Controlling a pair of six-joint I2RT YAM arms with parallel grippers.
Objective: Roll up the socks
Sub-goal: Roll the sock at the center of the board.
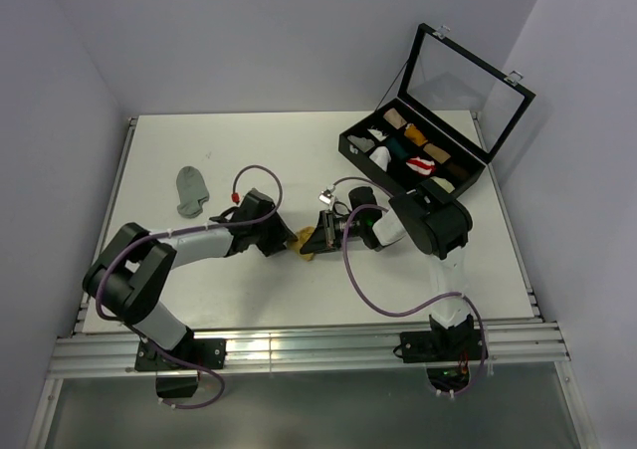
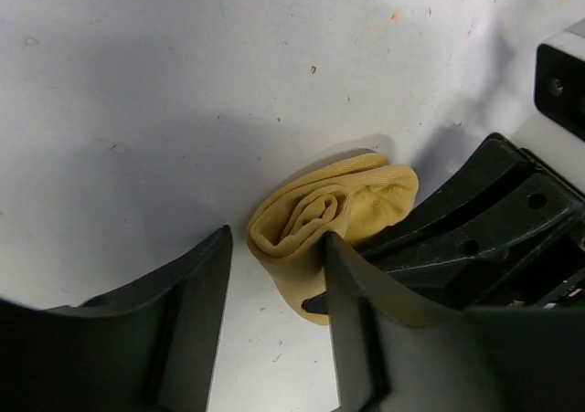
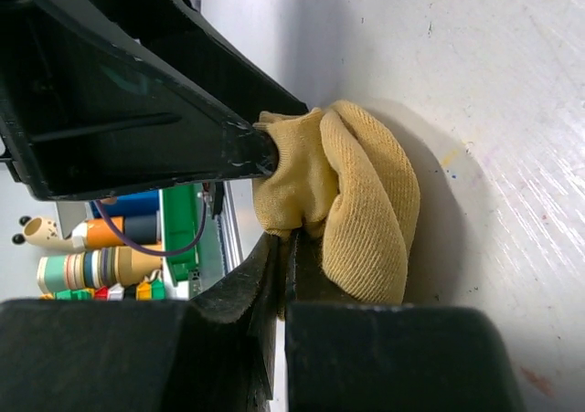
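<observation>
My right gripper (image 3: 285, 248) is clenched on a fold of the mustard-yellow sock (image 3: 356, 202), while my left gripper (image 2: 274, 248) stands parted around the coiled end, grasping nothing; one of its fingers (image 3: 260, 147) presses against the fabric from the side. I judge the step in hand to be finishing this roll, and to do it well I should let my right jaws act as the anchor and bring the left ones down squarely across all the layers of the spiral, not only its outer lap, so that the coil cannot spring loose when I turn it. The two grippers are crowded nose to nose, so any turn should be small and slow, or my fingers may knock each other and drag the sock over the table (image 1: 299, 140). The sock lies about midway between the table's left and right edges, somewhat nearer the near edge. It is a soft ribbed knit, wound into a loose spiral with a thick flap of fabric bunched beside it, and it looks limp enough to unwind if released early. The grey sock (image 1: 189, 190) lies flat and unrolled toward the left edge, well apart from both my grippers.
</observation>
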